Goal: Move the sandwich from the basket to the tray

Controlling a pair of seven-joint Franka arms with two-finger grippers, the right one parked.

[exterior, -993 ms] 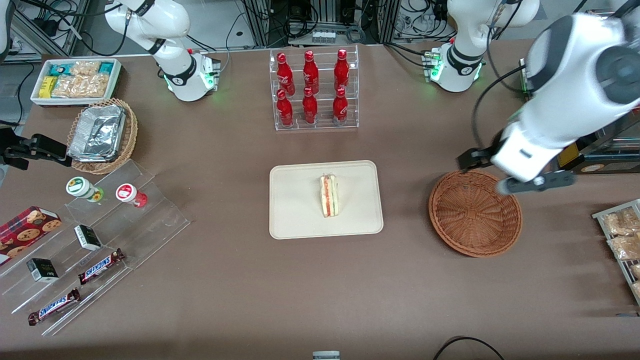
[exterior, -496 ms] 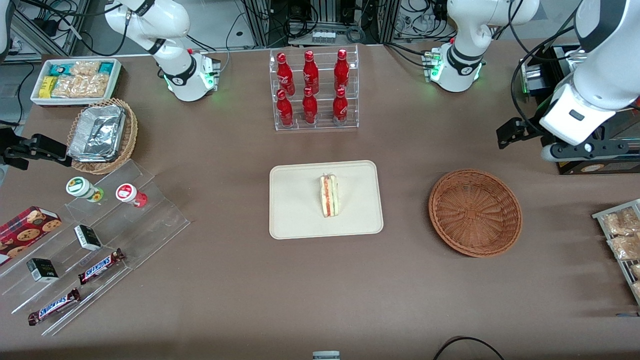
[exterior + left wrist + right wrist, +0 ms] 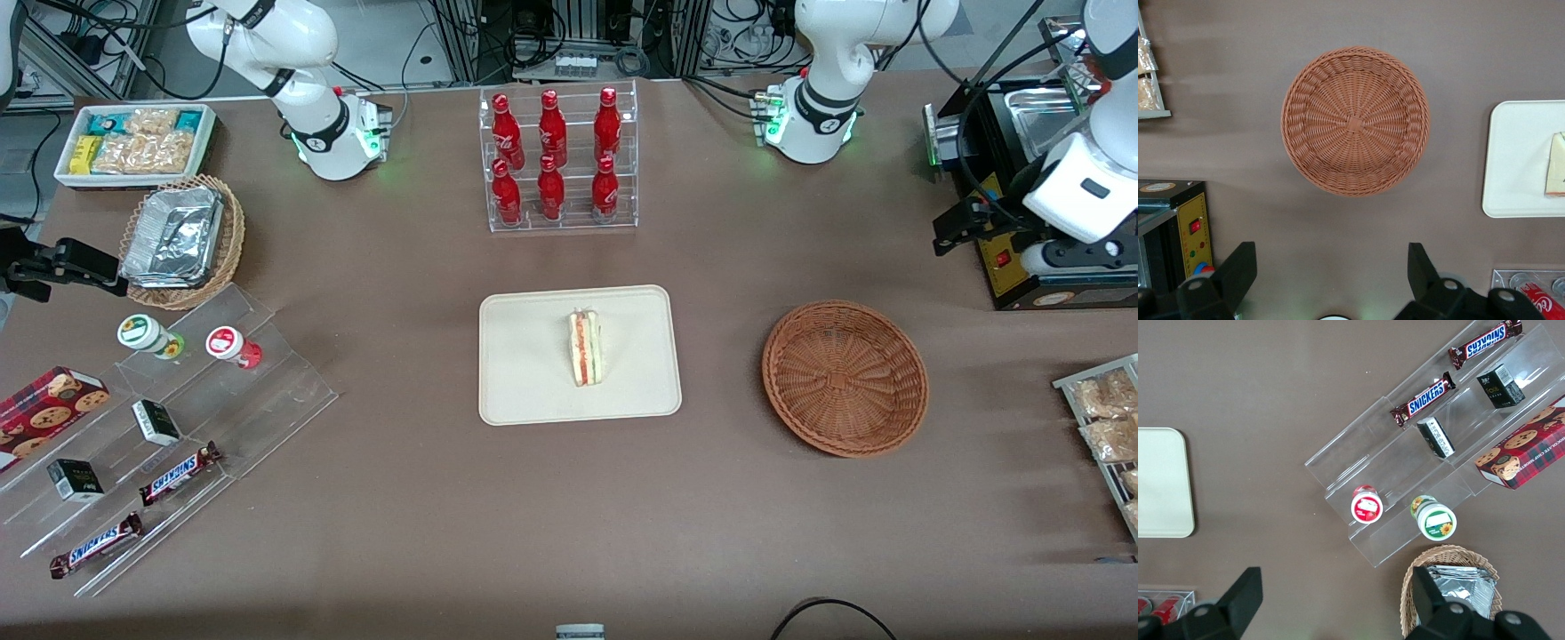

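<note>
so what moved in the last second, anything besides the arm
Only the arm. The gripper went from above the basket rim away toward the working arm's end of the table, farther from the front camera, fingers open and empty. The sandwich stayed on the tray; the basket stayed empty.

One sandwich [image 3: 585, 348], on one tray [image 3: 533, 356]; one reddish-brown basket [image 3: 845, 378] with nothing in it; one claw [image 3: 1331, 273], fingers spread, up over the working arm's end of the table [image 3: 444, 533]. Six red bottles [image 3: 551, 156] in one clear rack; two Snickers bars [image 3: 178, 473], two small dark boxes [image 3: 156, 421], two round tubs [image 3: 147, 334], one cookie box [image 3: 49, 404] on the clear stepped stand. One tan basket of foil containers [image 3: 178, 236], one white bin of snacks [image 3: 133, 142].
</note>
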